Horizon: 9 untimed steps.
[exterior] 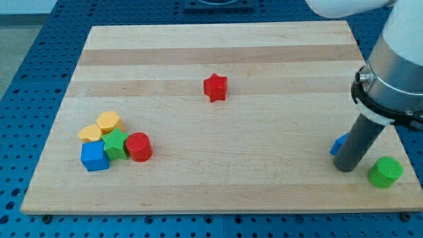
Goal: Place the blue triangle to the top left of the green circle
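One blue triangle (pixel 339 143) sits touching my tip (pixel 344 168), near the green circle (pixel 385 172); no fingers show.

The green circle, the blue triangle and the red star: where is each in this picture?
green circle (pixel 385 171), camera view, middle of its top face.
blue triangle (pixel 339 144), camera view, the visible sliver left of the rod.
red star (pixel 215 86), camera view, centre of its top.
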Each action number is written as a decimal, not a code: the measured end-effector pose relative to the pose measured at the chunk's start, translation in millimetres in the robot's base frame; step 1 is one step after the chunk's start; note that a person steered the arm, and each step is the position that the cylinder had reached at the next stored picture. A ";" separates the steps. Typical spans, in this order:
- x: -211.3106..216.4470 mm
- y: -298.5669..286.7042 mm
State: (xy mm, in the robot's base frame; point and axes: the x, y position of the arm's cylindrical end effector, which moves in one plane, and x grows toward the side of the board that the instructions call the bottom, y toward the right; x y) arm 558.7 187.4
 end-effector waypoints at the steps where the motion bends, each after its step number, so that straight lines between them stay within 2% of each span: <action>1: -2.6 -38.7; 2: -16.8 -55.5; 4: -45.2 -32.7; 9: -39.2 9.4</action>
State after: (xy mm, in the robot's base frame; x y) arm 519.5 196.8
